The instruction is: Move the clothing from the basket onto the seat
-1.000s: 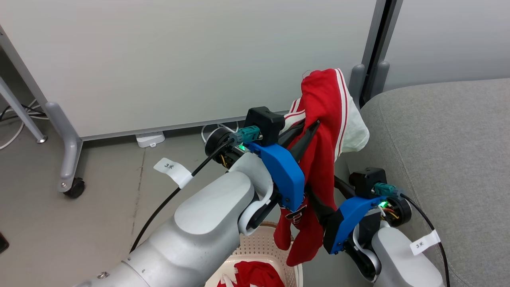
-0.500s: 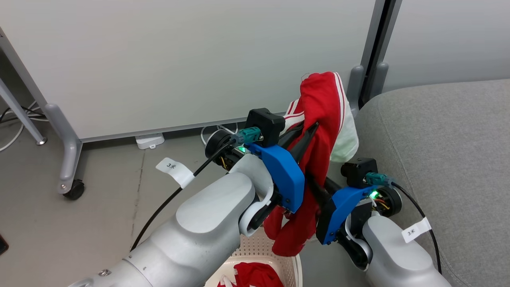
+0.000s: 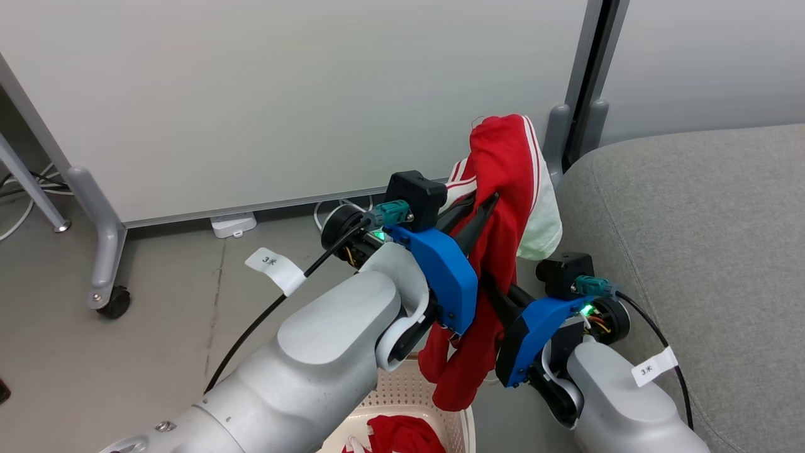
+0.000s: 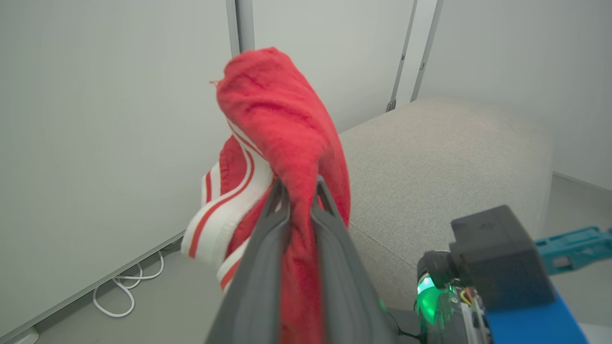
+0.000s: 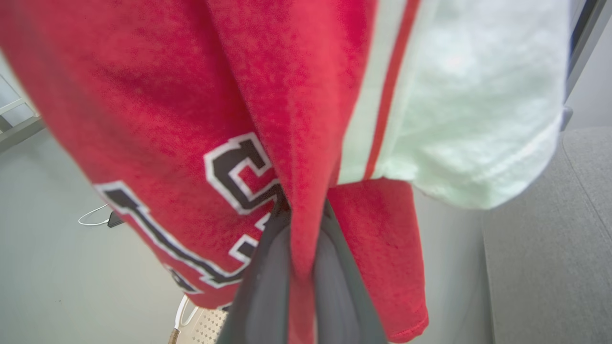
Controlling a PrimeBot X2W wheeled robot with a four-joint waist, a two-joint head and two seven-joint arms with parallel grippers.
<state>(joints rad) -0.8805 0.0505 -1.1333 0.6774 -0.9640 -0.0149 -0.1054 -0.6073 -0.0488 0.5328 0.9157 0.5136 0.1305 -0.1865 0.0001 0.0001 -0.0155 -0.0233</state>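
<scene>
The left end effector [image 4: 300,188] and right end effector [image 5: 306,217] each gripped the red garment [image 3: 503,163] above the basket [image 3: 409,390], with the couch [image 3: 692,220] at three o'clock.

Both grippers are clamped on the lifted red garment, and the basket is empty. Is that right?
No, the basket is not empty: the head view shows a second red garment lying in it. The rest holds: the left gripper and right gripper are both clamped on the lifted red garment.
</scene>
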